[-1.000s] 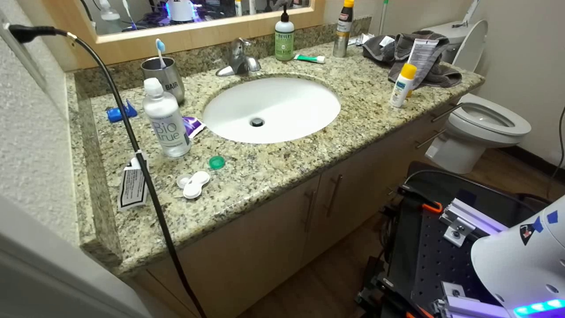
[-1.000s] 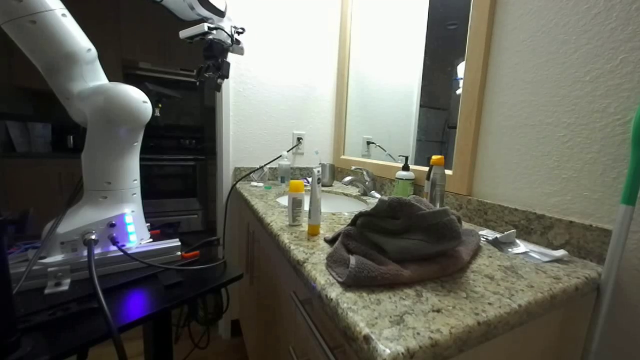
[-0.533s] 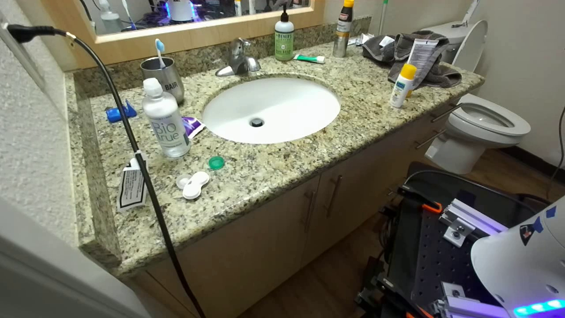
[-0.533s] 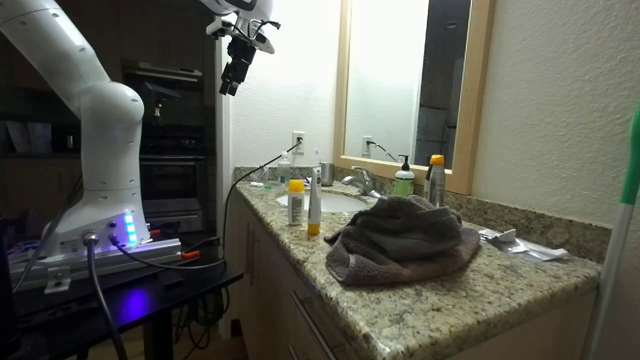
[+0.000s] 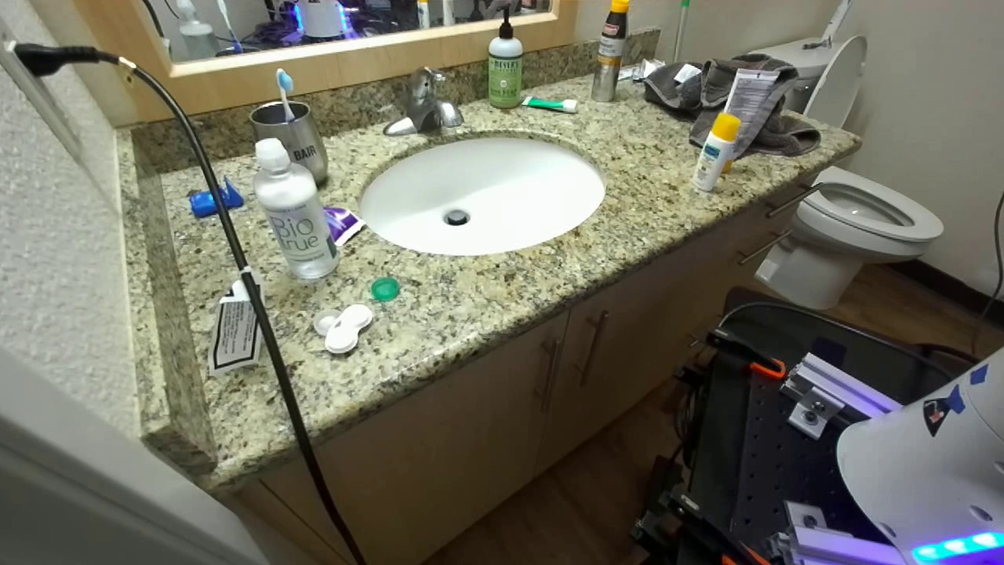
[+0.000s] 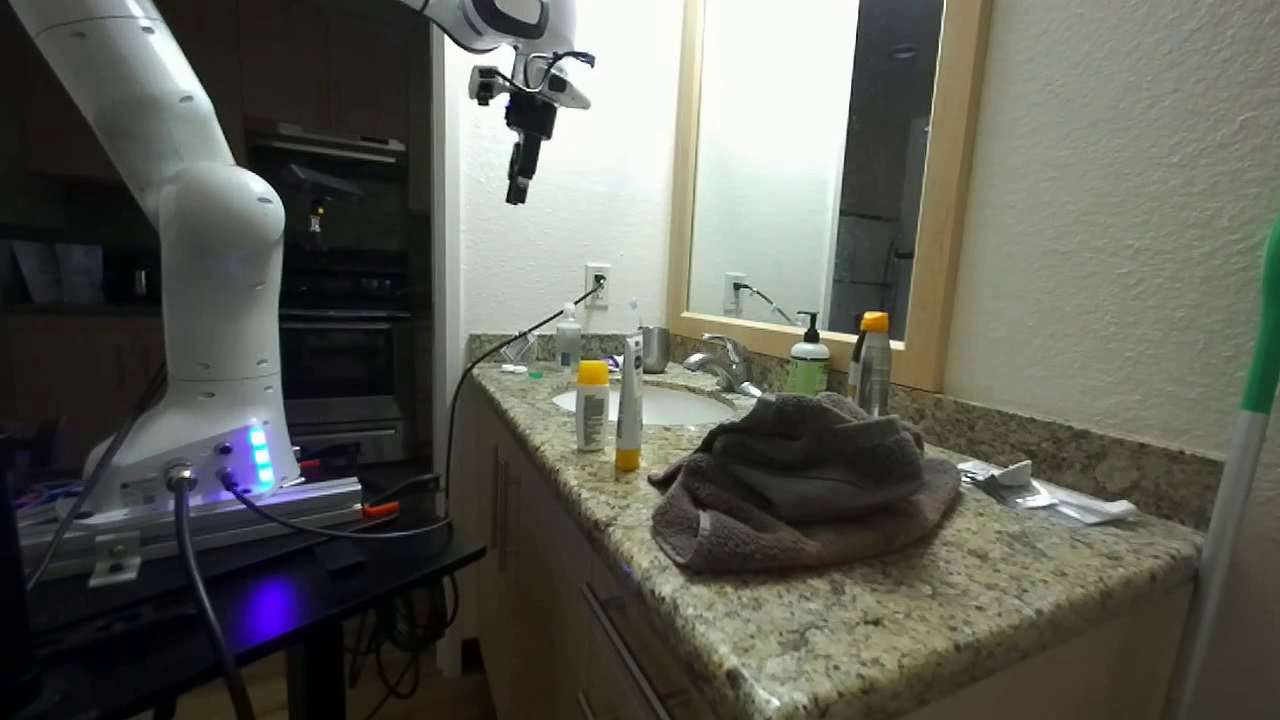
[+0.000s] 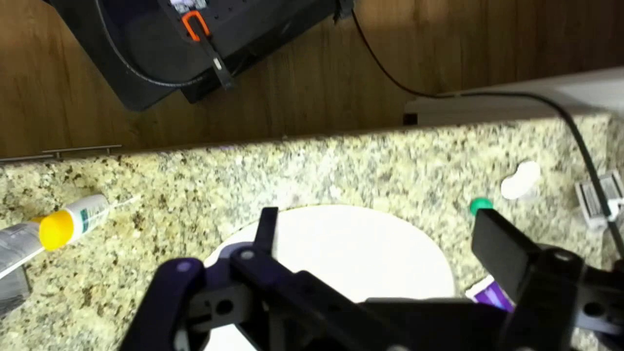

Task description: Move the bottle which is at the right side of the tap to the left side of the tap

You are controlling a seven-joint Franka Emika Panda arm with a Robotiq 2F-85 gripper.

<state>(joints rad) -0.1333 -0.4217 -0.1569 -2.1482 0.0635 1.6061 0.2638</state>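
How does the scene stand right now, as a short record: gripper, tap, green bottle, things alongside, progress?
Gripper: open, holding nothing, raised above the counter
Tap: silvery, at the back of the basin
Green bottle: upright, right of the tap in both exterior views
Beside bottle: small tube lying flat, contact unclear; silver can farther right
Left of tap: steel cup with toothbrush; clear bottle nearer the front
Progress: bottle not yet on the tap's left

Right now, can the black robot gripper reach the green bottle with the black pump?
Probably yes: the gripper hangs open, and the front of the bottle looks unblocked, though the silver metal tap and green-and-white tube flank it.
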